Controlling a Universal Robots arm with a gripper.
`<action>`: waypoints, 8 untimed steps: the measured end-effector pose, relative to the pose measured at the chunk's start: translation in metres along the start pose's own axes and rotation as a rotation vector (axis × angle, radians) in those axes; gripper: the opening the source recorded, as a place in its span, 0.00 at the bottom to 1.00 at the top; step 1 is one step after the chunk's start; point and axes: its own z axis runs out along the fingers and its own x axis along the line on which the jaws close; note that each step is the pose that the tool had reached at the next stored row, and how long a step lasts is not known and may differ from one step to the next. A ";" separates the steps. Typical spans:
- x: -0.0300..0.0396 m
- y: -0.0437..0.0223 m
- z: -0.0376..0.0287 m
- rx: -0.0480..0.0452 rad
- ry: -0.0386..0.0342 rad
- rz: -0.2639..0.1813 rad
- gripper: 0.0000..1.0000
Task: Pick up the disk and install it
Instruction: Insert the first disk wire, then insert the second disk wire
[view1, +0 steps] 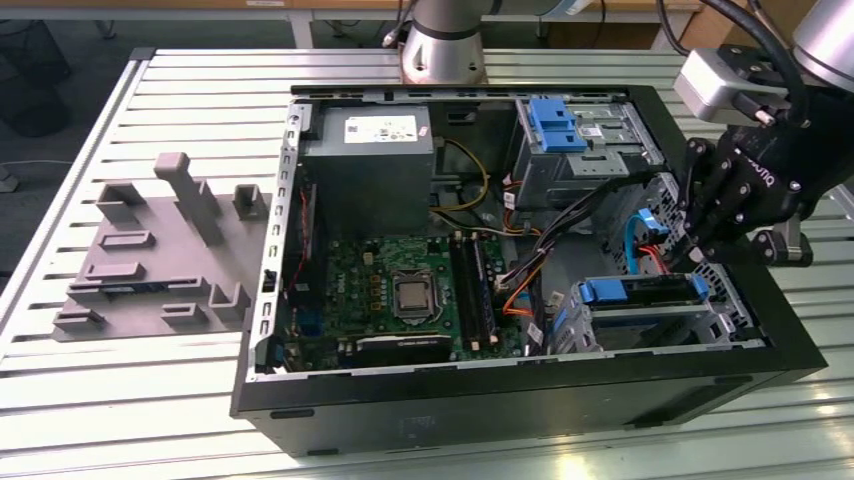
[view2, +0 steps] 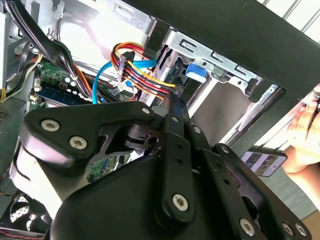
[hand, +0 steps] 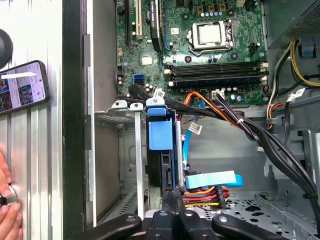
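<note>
Slatted metal table (view1: 160, 380) under everything, and on it the open computer case (view1: 534, 400) lies on its side so you can reach straight down into it. Your disk (view1: 641, 292) already sits in the drive cage (view1: 654, 325) at the case's corner nearest the exterior view's lower right, its blue side rail facing up; in the first wrist view that blue rail (hand: 160, 132) stands edge-on between the cage's metal walls, so the drive looks seated or close to it. Your gripper (view1: 691, 245) hangs just above the rear end of the disk, beside the blue data cable (view1: 647, 235) and the bundle of coloured power wires (hand: 202, 192). Its fingers are closed, and I see nothing held clear of the cage. Farther out, a bare blue bracket (view1: 558, 125) tops the upper bay at the case's far edge, the motherboard (view1: 400, 290) fills the middle, and a grey fixture (view1: 154, 255) rests on the table's side at the exterior view's left. A person's hand (hand: 7, 202) and a phone (hand: 22, 87) lie on the table beside the case.
</note>
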 end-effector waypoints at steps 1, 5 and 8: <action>0.0000 0.0000 0.0000 0.0000 0.0000 0.000 0.11; 0.0000 0.0000 0.0000 -0.0013 0.0001 0.000 0.11; 0.0000 0.0001 0.0000 -0.0009 0.0000 0.000 0.11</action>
